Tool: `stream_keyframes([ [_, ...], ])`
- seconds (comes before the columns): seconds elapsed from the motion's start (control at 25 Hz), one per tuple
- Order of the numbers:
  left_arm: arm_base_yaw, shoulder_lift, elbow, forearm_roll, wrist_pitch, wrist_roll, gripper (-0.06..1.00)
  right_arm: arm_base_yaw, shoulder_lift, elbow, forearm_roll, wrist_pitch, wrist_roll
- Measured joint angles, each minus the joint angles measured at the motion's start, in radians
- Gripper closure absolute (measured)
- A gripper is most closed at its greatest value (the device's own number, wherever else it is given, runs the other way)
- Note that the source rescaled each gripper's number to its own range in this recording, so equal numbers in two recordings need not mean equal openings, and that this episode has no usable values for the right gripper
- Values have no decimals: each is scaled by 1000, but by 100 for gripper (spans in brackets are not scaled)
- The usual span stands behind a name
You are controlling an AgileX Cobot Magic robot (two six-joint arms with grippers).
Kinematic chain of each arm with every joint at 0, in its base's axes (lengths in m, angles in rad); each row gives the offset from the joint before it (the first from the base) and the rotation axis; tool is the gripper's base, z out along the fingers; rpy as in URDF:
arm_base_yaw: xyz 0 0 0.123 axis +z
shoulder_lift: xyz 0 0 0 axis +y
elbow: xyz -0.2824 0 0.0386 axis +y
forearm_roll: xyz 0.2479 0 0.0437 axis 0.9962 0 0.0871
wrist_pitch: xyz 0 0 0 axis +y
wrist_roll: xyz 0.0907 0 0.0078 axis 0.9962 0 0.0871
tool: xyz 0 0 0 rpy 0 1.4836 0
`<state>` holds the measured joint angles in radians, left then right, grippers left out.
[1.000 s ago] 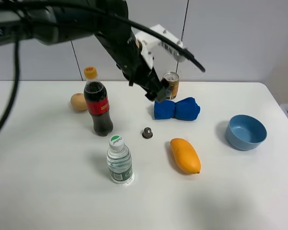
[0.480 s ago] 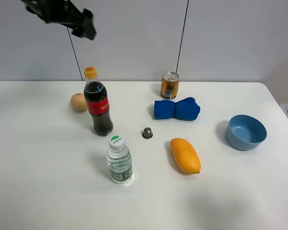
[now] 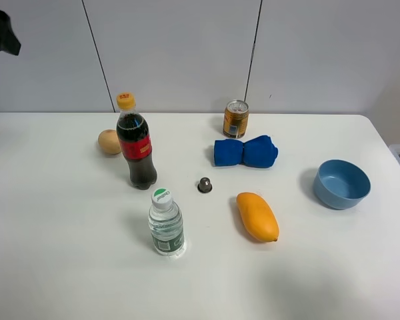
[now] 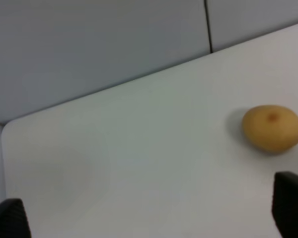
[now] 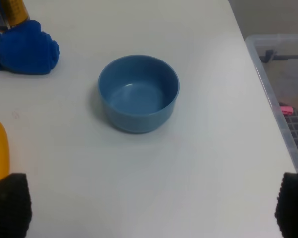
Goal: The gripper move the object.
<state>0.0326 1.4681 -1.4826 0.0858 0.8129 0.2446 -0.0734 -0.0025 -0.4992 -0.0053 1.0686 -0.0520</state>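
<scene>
The object, a tiny dark grey-brown capsule with a lighter top [image 3: 205, 185], sits free on the white surface [image 3: 67, 253], between the cola bottle with the red label [image 3: 136, 142] and the orange mango-shaped fruit [image 3: 257, 216]. Nothing holds it, so whether your move is done or pending, I cannot tell. Both end effectors stand open and empty: right end effector [image 5: 149, 208] near the blue bowl [image 5: 138, 92], left end effector [image 4: 149, 218] farther back by the beige egg-like ball [image 4: 272, 127].
</scene>
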Motion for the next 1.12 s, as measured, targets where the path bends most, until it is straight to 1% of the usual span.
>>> stream_keyframes([
  [0.08,33,-89,106,-2,-26,1,-4,0,0,0,0,0,0],
  [0.2,75,-248,259,-4,-24,1,-4,0,0,0,0,0,0],
  [0.36,112,-481,424,-9,-13,1,-4,0,0,0,5,0,0],
  [0.48,119,-662,528,-11,-41,0,-4,0,0,0,5,0,0],
  [0.56,119,-784,585,-28,-77,-2,-4,0,0,0,0,0,0],
  [0.76,119,-1028,699,-97,-102,-33,-4,0,0,0,0,0,0],
  [0.84,119,-1097,736,-110,-103,-39,-4,0,0,0,5,0,0],
  [1.0,119,-1193,796,-110,-101,-43,-4,0,0,0,0,0,0],
  [1.12,119,-1249,837,-128,-63,-46,-4,0,0,0,0,0,0],
])
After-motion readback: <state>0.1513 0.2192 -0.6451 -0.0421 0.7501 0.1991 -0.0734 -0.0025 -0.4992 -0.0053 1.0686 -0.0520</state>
